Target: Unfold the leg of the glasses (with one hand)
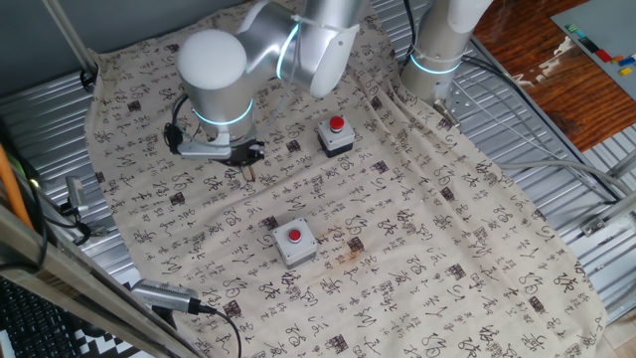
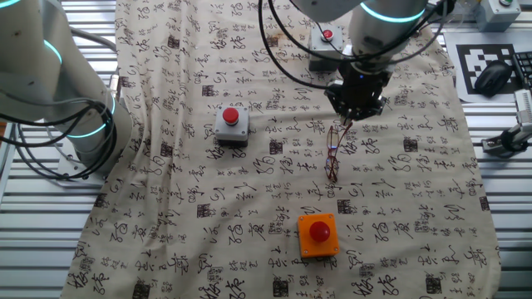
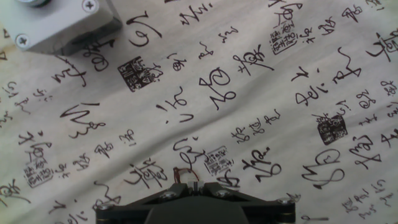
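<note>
down in one fixed view, the gripper (image 1: 245, 162) hangs over the printed cloth (image 1: 417, 239), up and left of the nearer grey button box (image 1: 295, 242); a thin piece of the glasses can be made out there, just below the fingers. from the other fixed view, the gripper (image 2: 349, 119) has its fingers drawn together on the top end of the glasses (image 2: 334, 151), which trail toward the orange button box (image 2: 318, 235) below. through the hand view, the fingertips (image 3: 194, 185) sit nearly closed, pinching a thin reddish wire of the glasses (image 3: 184, 172) just above them.
</note>
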